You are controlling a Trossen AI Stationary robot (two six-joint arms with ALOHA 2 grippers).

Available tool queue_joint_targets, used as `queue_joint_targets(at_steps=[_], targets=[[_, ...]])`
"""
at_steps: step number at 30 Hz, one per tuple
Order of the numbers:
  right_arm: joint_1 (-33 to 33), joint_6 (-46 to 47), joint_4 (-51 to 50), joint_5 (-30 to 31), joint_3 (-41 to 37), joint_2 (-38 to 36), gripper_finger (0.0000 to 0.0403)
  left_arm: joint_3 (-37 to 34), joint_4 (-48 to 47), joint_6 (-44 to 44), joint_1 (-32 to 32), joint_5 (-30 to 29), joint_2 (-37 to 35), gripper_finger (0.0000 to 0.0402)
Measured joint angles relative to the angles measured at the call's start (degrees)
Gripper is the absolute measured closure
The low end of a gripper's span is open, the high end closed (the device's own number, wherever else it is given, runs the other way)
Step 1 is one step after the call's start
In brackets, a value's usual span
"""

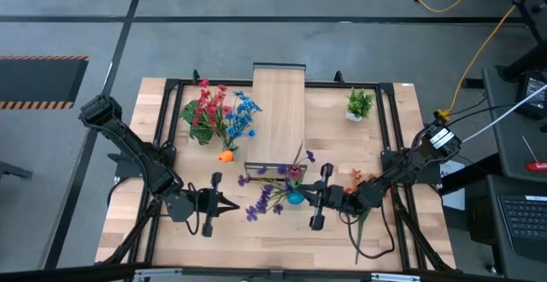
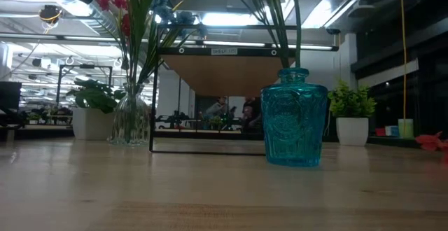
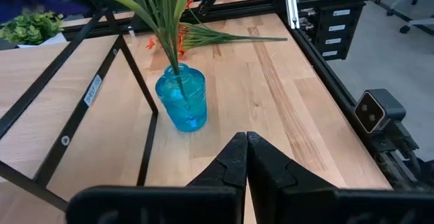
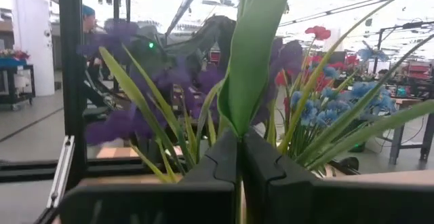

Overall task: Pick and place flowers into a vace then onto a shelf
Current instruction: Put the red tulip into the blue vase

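Note:
A blue glass vase stands on the table in front of the shelf. It holds purple flowers and a dark red tulip. My right gripper is right beside the vase, above its mouth, shut on a green stem. My left gripper is shut and empty, a short way to the left of the vase. An orange flower lies on the table under the right arm. My right gripper pinches a broad green leaf or stem between its two fingers, coming level from the table's right side. The leaf rises upright out of the fingers, among the stems standing in the blue vase. The fingers themselves hide the place of contact.
A clear glass vase with red and blue flowers stands left of the shelf. An orange bloom lies in front of it. A small leafy plant in a white pot stands at the far right. A black frame rims the table.

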Motion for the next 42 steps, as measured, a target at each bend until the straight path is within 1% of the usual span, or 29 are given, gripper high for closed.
queue_joint_targets(at_steps=[6,21,24,28,32,36,42], targets=[[0.0,0.2,-2.6,0.0,0.0,0.0,0.0399,0.0,0.0,0.0,0.0,2.4,0.0,0.0400],[0.0,0.3,-6.4,-0.1,0.0,0.0,0.0394,0.0,0.0,0.1,0.0,2.4,0.0,0.0400],[0.0,0.3,-6.4,0.0,0.0,0.0,0.0380,0.0,0.0,0.1,0.0,2.4,0.0,0.0397],[0.0,0.3,-6.8,0.0,0.0,0.0,0.0352,0.0,0.0,0.0,0.0,2.4,0.0,0.0398],[0.0,2.2,-10.3,0.0,0.0,0.0,0.0320,0.0,0.0,0.0,0.0,2.4,0.0,0.0400],[0.0,5.0,-13.1,1.9,0.0,0.0,0.0291,0.0,0.0,0.0,0.0,2.4,0.0,0.0396],[0.0,5.2,-13.6,2.1,0.0,0.0,0.0271,0.0,0.0,-1.4,0.0,2.5,0.0,0.0400]])
